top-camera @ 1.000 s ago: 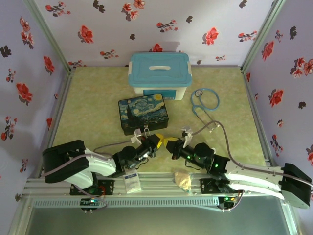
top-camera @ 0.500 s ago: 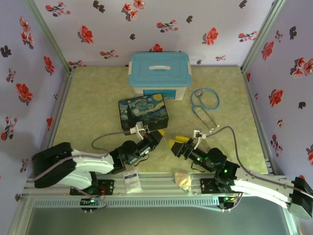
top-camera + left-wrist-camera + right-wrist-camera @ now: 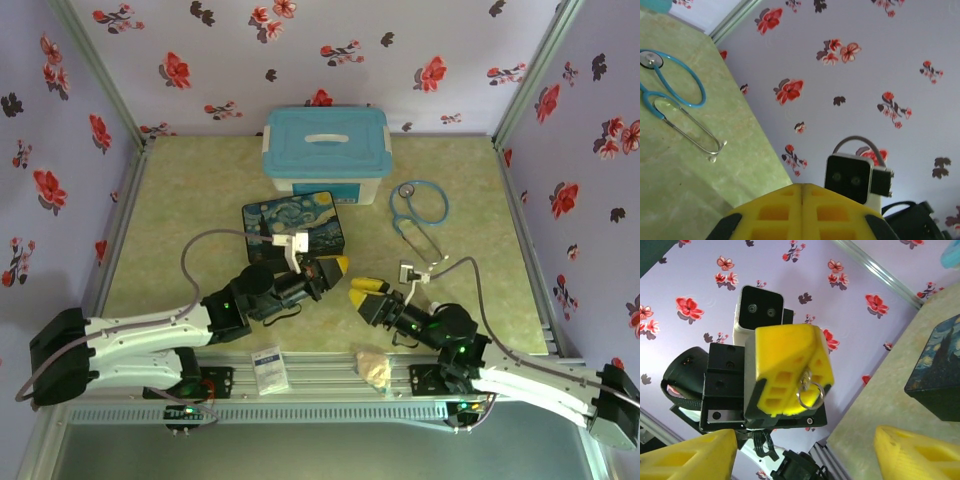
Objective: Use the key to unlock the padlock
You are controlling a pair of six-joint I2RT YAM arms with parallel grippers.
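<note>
My left gripper [image 3: 337, 265] hovers just in front of the starry-night box [image 3: 293, 232], its yellow fingers pressed shut. In the right wrist view the left gripper [image 3: 790, 365] faces the camera, and the key [image 3: 806, 379] pokes from the seam between its pads, with a silver split ring [image 3: 810, 392] dangling from it. The key's blade is hidden inside the grip. My right gripper [image 3: 361, 290] sits a short way right of the left one and stands open [image 3: 805, 452], with nothing between its fingers. The padlock is hidden from view. In the left wrist view the closed fingers [image 3: 802, 200] point at the right wrist camera [image 3: 849, 177].
A blue-lidded white bin [image 3: 325, 150] stands behind the box. A blue stethoscope [image 3: 420, 205] lies at the right. A white packet [image 3: 268, 370] and a crumpled beige lump [image 3: 375, 368] rest on the front rail. Flowered walls enclose the green table [image 3: 190, 210].
The two grippers were touching a second ago and have since parted. The left arm has stretched forward, carrying its shut gripper up toward the box. The right gripper drew back slightly to the right.
</note>
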